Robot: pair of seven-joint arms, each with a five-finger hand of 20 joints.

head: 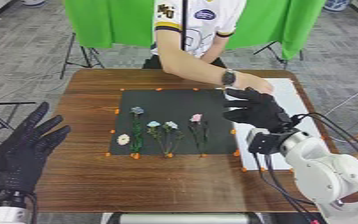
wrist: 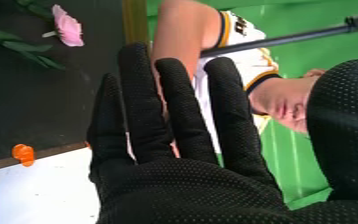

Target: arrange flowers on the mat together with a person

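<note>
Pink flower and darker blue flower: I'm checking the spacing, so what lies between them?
Two pale blue flowers lie side by side on the dark mat between the darker blue flower and the pink flower, in the head view.

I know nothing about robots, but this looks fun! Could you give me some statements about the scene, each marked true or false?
1. The pink flower lies on the black mat. True.
2. The robot's left hand is gripping a flower. False: the left hand is open and empty, off to the side of the mat.
3. The person across the table wears a watch. True.
4. The robot's right hand is clenched into a fist. False: the fingers of the right hand are straight.
5. In the head view, the blue flower is to the left of the pink one. True.
</note>
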